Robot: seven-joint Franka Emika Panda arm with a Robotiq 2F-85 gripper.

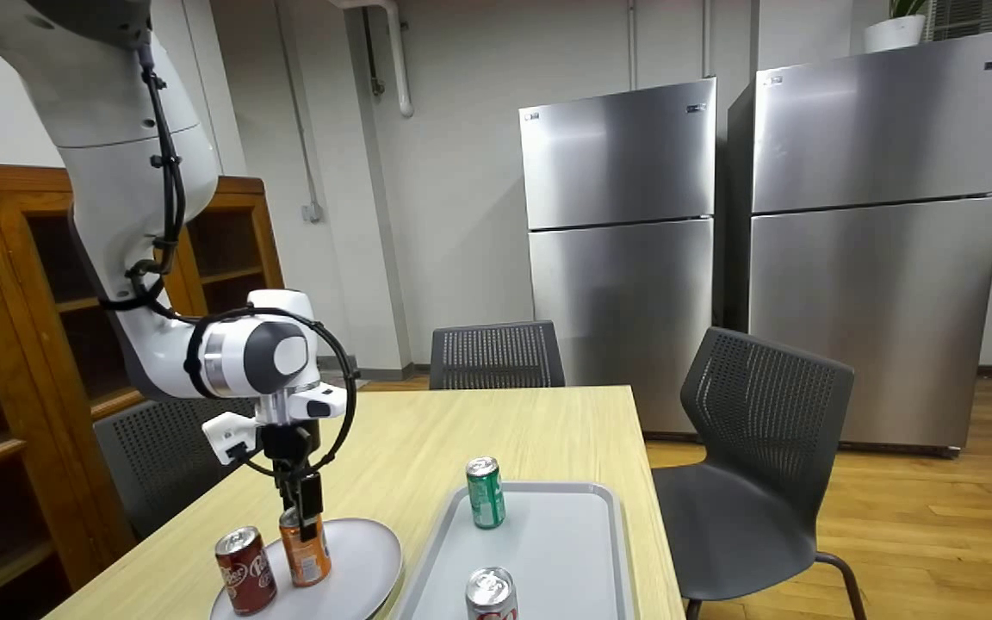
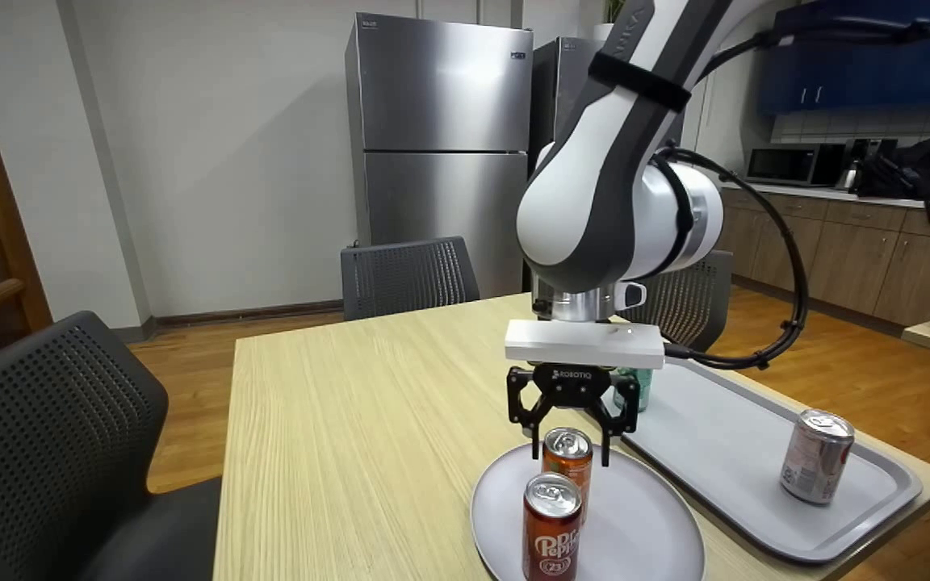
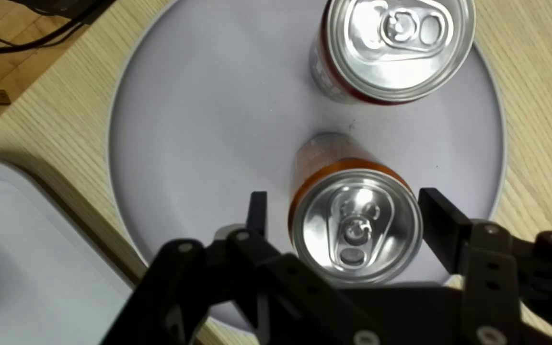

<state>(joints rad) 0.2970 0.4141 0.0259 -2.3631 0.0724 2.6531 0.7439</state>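
Just below the middle of the wrist view, an orange can (image 3: 355,215) with a silver lid and pull tab stands upright on a round, pale grey plate (image 3: 199,120). The black end effector (image 2: 570,460) points straight down over it, two fingers parted on opposite sides of the can's top, with no grip on it. A visible gap separates one finger (image 3: 257,215) from the can, while the opposite finger is right beside the lid's rim; whether that one touches cannot be told. The step in hand appears to be lining up a grasp, and the next move calls for evening out the gaps and bringing the fingers together squarely, so that the can is neither pushed aside nor tipped. Some care seems due toward a dark red Dr Pepper can (image 2: 552,524), upright on the same plate, near the orange one but apart from it. Close beside the plate lies a rectangular grey tray (image 1: 565,551) carrying a green can (image 1: 486,492) near one corner and a silver can (image 2: 816,457), both upright and well apart. Plate and tray rest on a light wood surface (image 2: 352,420). Around it, in both exterior views, are dark grey chairs (image 1: 767,396), with two stainless steel refrigerators (image 1: 621,293) beyond; a wooden cabinet (image 1: 5,258) stands behind the white arm (image 1: 139,155).
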